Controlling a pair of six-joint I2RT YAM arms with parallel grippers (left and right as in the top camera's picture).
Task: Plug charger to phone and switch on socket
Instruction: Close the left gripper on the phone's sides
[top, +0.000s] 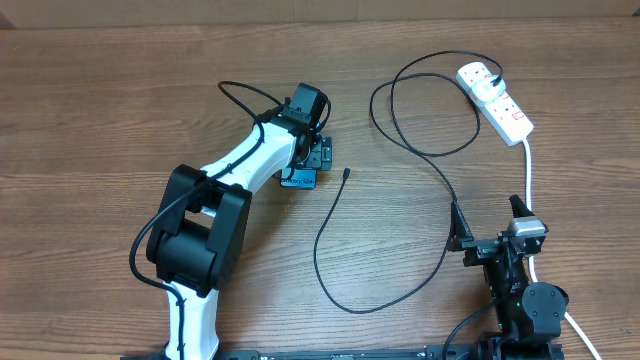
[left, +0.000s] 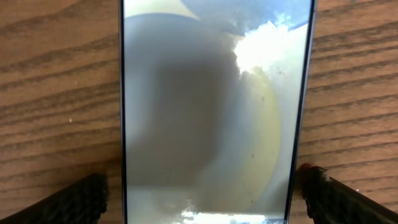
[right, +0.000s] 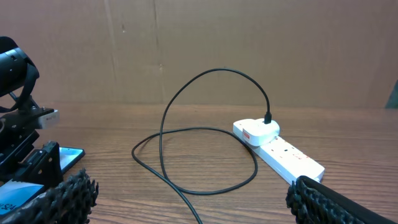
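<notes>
Above the phone (left: 205, 106), the left gripper (left: 202, 186) jaws are spread, right gripper (top: 488, 228) too; better to squeeze both long edges evenly

the charger (right: 219, 70) loops from the socket (right: 289, 158); what seems the phone (right: 71, 157) lies well apart.

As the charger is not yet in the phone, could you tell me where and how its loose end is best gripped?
Grip the charger just behind its connector tip, coming down from above. That end lies flat and free on the table beside the phone and runs straight back from the tip, so closing across it should keep the tip aimed.
</notes>
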